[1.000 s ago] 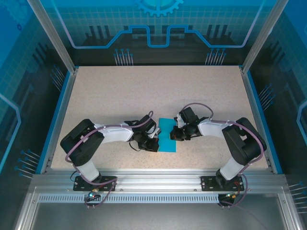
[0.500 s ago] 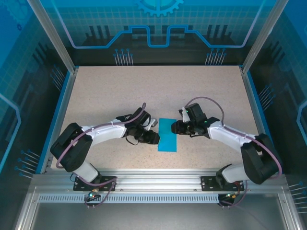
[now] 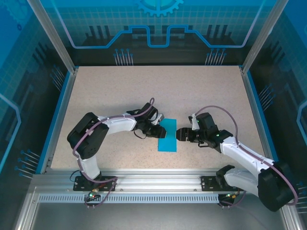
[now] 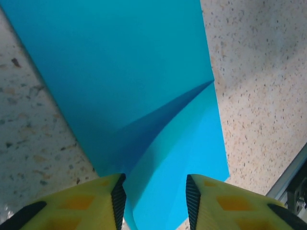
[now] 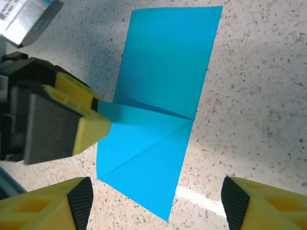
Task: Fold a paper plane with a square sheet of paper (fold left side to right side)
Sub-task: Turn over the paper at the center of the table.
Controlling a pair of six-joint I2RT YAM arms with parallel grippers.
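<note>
The table [image 3: 144, 91] is a speckled beige slab with blue strips along its left and right edges and a metal rail across the near side. One thing lies on it: the sheet of paper [image 3: 167, 135], bright cyan, folded into a narrow upright strip just near of the centre. Up close from the right wrist, the sheet [image 5: 168, 62] rests flat on the flecked top [image 5: 259, 96] at its far end, while a triangular flap in the middle lifts slightly and casts a dark wedge of shadow.
</note>
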